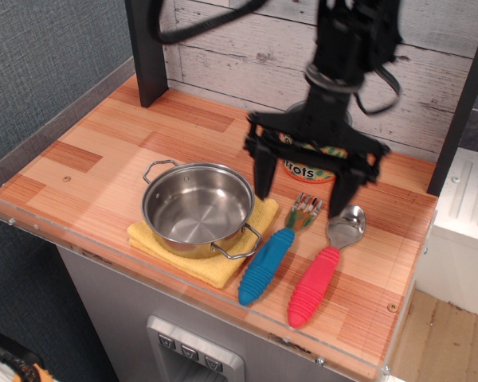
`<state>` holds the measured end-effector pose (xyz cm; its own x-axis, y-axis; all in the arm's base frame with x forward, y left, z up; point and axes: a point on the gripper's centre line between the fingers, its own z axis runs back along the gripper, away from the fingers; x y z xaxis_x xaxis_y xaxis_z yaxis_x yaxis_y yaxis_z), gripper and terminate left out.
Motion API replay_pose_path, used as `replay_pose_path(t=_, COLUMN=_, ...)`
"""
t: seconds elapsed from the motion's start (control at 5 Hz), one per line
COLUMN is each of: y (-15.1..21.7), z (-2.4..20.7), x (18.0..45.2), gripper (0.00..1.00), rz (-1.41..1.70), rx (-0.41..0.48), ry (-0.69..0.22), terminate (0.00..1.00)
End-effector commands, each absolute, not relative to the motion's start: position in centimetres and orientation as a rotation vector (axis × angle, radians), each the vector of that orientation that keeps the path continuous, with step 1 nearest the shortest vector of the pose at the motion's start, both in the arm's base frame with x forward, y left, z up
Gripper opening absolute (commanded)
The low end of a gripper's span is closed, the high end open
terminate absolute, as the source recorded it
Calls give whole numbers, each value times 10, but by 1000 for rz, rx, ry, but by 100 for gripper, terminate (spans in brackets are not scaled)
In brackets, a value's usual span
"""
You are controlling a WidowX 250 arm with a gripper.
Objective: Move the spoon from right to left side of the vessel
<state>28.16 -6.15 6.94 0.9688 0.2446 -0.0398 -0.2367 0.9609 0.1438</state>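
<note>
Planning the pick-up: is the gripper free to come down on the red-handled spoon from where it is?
Probably yes. The open gripper hangs above the fork and spoon, nothing covering the spoon. The fork lies close beside it, so a finger may bump it.

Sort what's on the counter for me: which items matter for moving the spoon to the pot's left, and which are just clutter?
Job items:
- spoon, red handle, right of the pot
- pot
- gripper, open, above the cutlery

Just lying about:
- blue-handled fork
- yellow cloth under the pot
- dotted can, partly hidden behind the gripper
</note>
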Motion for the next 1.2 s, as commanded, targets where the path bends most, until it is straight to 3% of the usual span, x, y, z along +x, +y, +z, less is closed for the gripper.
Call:
replay_pose_path(t=0.0, y=-82, z=58, x=273, gripper=100, rz=156, rx=111, ry=38, terminate=0)
replay_pose_path(t=0.8, y=-99, z=15, x=273, gripper=100, rz=112, rx=95, ry=57, terminate=0)
replay_pose_path(t=1.0, y=-99, z=8, x=273, gripper=100, rz=80, rx=77, ry=19, terminate=0)
